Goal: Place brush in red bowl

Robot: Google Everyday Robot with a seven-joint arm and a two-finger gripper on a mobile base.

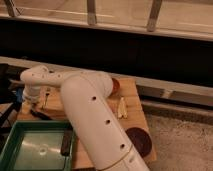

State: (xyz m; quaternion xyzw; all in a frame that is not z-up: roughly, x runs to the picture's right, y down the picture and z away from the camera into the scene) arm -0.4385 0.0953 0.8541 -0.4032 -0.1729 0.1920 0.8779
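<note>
Currently, gripper [31,98] is positioned mid-left, brush [39,114] just below it on the surface [133,95]; grasp state cannot be told. Red bowl [116,86] is seen centre-frame.

Wooden table [133,96], green tray [30,126] parked on its near-left corner. The brush [40,114] lies just behind the tray, with a fork [46,96] further back. The red bowl [115,86] is way back-right of the tray, a maroon bowl [140,142] off to its right. The gripper [31,99] hangs just behind the tray.
</note>
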